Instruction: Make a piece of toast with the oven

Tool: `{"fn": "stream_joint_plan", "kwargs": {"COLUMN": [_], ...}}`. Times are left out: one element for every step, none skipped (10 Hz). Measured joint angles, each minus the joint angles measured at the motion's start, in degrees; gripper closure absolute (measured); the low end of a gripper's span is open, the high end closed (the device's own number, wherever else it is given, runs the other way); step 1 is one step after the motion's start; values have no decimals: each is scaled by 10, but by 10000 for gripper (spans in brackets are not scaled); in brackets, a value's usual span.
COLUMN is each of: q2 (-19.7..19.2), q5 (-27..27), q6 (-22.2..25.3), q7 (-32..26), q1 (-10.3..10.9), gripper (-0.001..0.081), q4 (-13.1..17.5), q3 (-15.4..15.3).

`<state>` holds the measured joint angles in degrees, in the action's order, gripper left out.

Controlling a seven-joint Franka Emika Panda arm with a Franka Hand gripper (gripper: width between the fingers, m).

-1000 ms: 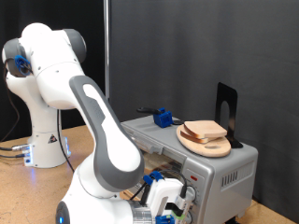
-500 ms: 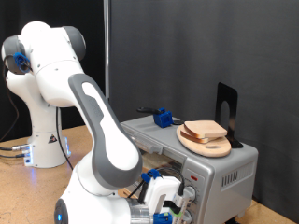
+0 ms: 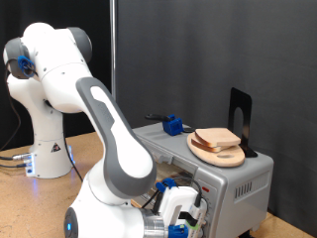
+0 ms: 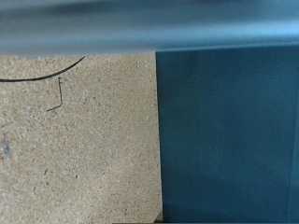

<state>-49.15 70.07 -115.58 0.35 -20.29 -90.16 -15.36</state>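
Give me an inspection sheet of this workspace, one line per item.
Surface: speckled tan tabletop, with a dark teal area beside it in the wrist view.
Job's things: bread slices stacked on a wooden plate atop the oven.
Clutter: blue object and black stand on the oven.
Hand: low in front of the oven, fingers not discernible; nothing seen held.
Cables: thin dark cable on the tabletop; cables at the robot base.
Surroundings: dark curtain.
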Motion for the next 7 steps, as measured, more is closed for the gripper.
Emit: {"fn": "stream_joint_plan", "kwargs": {"q2": [0,-2,-1,-1,-1,-1,-1], "q5": [0,-2,-3,-5,-5,-4,2], "q6": [-2,-7,-5,-4,-3,-2,-3], "q7": [5,7,7,7,4,-7,-35], "q1": [1,1,0,0,0,-1,-3], "gripper": [443,632,632,703,703,703,703], "q4": [1,1,1,1,1,1,-1], "q3": [0,1,1,1,1,1,-1]}}
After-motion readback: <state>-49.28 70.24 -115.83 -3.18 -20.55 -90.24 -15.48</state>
